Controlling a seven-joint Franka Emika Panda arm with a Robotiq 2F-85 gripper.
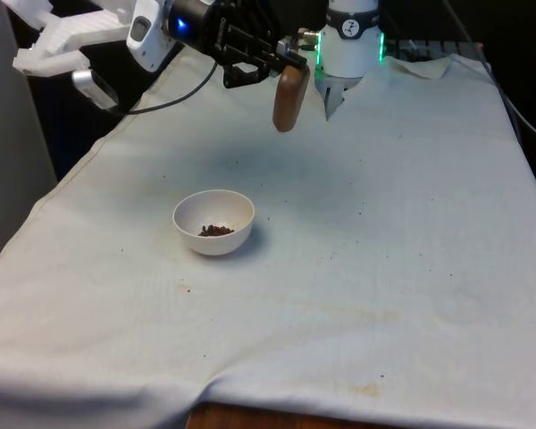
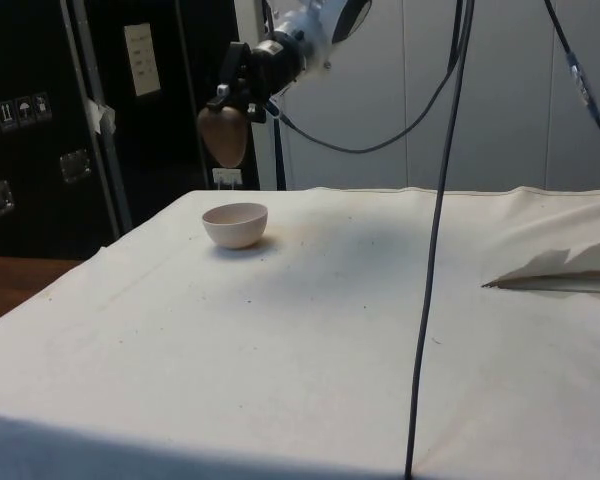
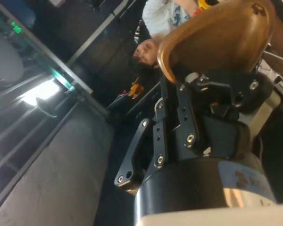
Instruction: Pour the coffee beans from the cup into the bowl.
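1. Cup [image 1: 290, 97]: a smooth, brown, rounded vessel, narrow for its length, gripped in the jaws [image 1: 281, 64], which are closed on its upper end.
2. Cup orientation: its long axis runs close to vertical in the front view, with the rest of its body hanging straight below the jaws; in the side view [image 2: 224, 135] it looks egg-shaped. Which end is the mouth cannot be told from these two views.
3. Wrist view: the cup [image 3: 217, 42] shows a glossy golden-brown wall, curving beyond the black jaws.
4. Bowl [image 1: 213, 221]: small, white and round, upright on the surface [image 1: 411, 232], well below the jaws and nearer the camera in the front view, apart from the cup.
5. Coffee beans [image 1: 216, 231]: a small dark heap at the bowl's bottom.
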